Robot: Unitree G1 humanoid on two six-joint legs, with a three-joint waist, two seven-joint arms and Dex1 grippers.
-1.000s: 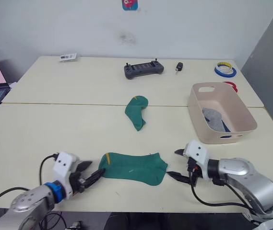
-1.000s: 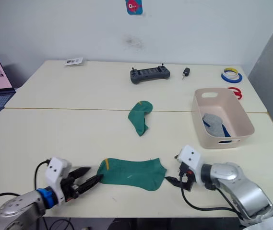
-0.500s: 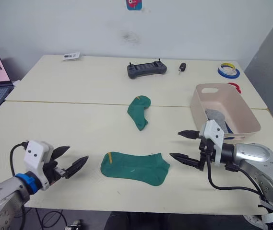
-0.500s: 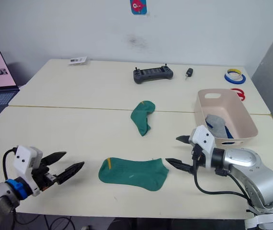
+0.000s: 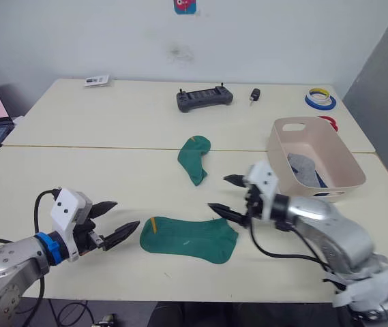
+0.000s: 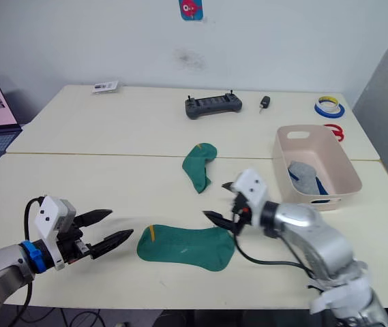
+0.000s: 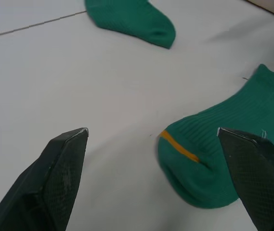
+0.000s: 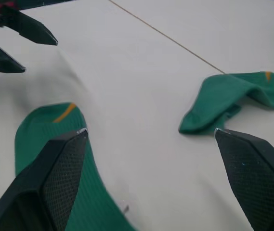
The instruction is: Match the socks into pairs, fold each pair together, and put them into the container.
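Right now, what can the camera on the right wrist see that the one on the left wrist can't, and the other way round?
Right wrist view: the left tool, open, beyond the flat sock, and the yellow mark on the bent sock's cuff. Left wrist view: the flat sock's yellow stripe close up between its fingers, and a sliver of the tub at one corner. Both: the flat sock, the bent sock, the table and its seam.

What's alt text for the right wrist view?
The right gripper, open, hangs over a pale table between two green socks: one flat sock close below, one crumpled sock farther off. The left gripper shows beyond, also open.
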